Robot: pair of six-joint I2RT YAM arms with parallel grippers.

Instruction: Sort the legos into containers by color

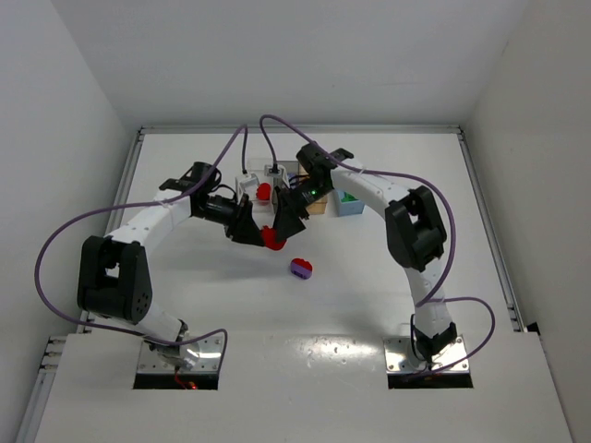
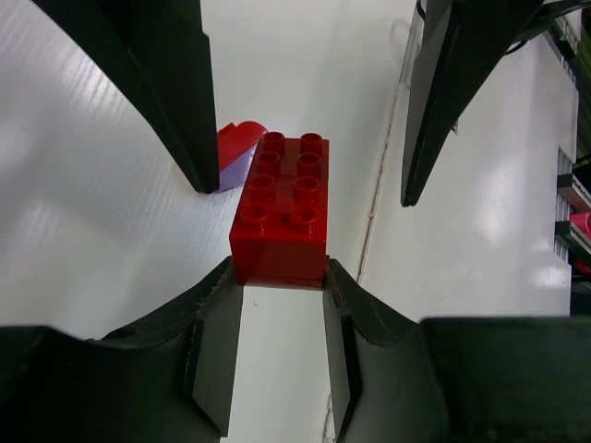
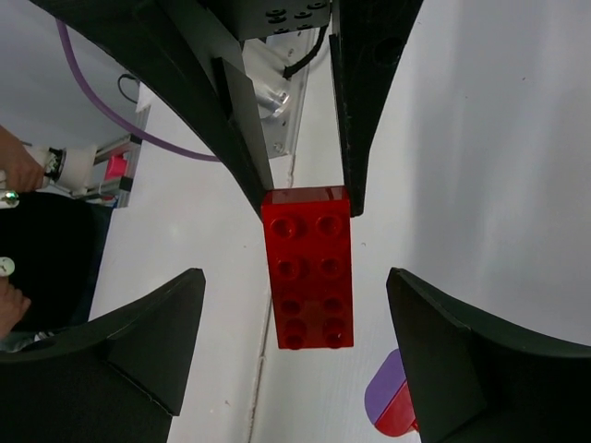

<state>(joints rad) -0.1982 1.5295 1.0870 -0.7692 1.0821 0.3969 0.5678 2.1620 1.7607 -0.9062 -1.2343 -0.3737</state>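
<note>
A red eight-stud lego (image 2: 282,208) hangs in the air above the table, with my left gripper (image 2: 280,274) shut on one end of it. My right gripper (image 3: 295,300) is open; its fingers (image 3: 152,346) stand either side of the brick's free end (image 3: 307,277) without touching it. From above, both grippers (image 1: 261,235) (image 1: 284,221) meet at the brick (image 1: 272,238) in front of the containers. A purple-and-red lego (image 1: 301,268) lies on the table below. The containers sit in a row at the back: a clear bin (image 1: 247,185) holding a red lego (image 1: 264,192), and a light blue bin (image 1: 348,204).
The right arm's wrist covers much of the tan bin (image 1: 317,207) and the bin behind it. Purple cables (image 1: 268,125) loop over the back of the table. White walls close in the table at the rear and both sides.
</note>
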